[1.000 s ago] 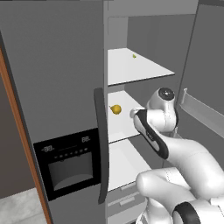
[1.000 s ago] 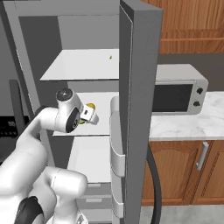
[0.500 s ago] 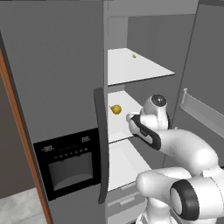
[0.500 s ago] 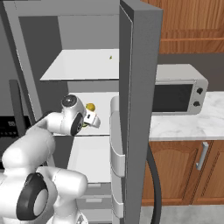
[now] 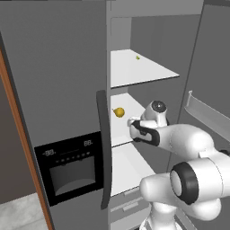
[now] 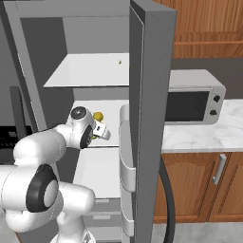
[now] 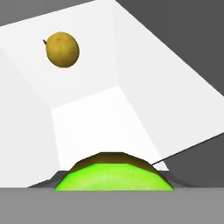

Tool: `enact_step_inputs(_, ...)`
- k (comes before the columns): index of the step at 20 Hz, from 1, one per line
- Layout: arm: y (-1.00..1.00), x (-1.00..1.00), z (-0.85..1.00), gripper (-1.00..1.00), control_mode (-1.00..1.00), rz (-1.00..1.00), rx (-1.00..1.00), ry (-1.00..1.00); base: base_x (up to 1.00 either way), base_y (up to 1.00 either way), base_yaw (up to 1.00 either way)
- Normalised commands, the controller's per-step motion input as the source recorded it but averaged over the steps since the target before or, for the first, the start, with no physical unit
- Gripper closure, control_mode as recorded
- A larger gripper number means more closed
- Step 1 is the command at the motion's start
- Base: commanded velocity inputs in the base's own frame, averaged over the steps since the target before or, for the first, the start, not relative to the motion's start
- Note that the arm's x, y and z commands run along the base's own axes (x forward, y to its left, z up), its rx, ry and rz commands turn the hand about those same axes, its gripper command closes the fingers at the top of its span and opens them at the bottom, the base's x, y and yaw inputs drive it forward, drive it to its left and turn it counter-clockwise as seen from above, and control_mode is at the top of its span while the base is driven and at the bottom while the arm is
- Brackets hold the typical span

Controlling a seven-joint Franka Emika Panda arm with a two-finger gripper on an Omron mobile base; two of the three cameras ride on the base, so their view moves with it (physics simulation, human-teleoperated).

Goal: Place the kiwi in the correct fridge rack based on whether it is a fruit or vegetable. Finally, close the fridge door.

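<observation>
gripper clamped on kiwi, bright green, brown-edged, over white fridge rack

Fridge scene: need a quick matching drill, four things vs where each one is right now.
Things:
1. kiwi
2. yellow-orange fruit
3. tiny yellow-green item
4. microwave

Places:
A. on the top fridge rack
B. on the marble counter, right of the open fridge door
C. held in the hand, at the front of the middle rack
D. lying free, further back on the middle rack

Pairs: 1-C, 2-D, 3-A, 4-B
</observation>
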Motion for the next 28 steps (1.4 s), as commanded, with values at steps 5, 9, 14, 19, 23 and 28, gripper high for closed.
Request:
enact_step_inputs(5, 0.00, 0.33, -0.14, 1.00, -1.00, 0.00, 0.00, 0.00, 0.00, 0.00, 0.00)
enact_step_inputs(9, 0.00, 0.46, -0.11, 1.00, -1.00, 0.00, 0.00, 0.00, 0.00, 0.00, 0.00)
enact_step_inputs(14, 0.00, 0.36, -0.19, 1.00, -1.00, 0.00, 0.00, 0.00, 0.00, 0.00, 0.00)
enact_step_inputs(19, 0.04, 0.30, -0.28, 1.00, -1.00, 0.00, 0.00, 0.00, 0.00, 0.00, 0.00)
enact_step_inputs(23, 0.04, 0.32, -0.17, 1.00, -1.00, 0.00, 0.00, 0.00, 0.00, 0.00, 0.00)
enact_step_inputs(28, 0.01, 0.37, -0.13, 1.00, -1.00, 0.00, 0.00, 0.00, 0.00, 0.00, 0.00)
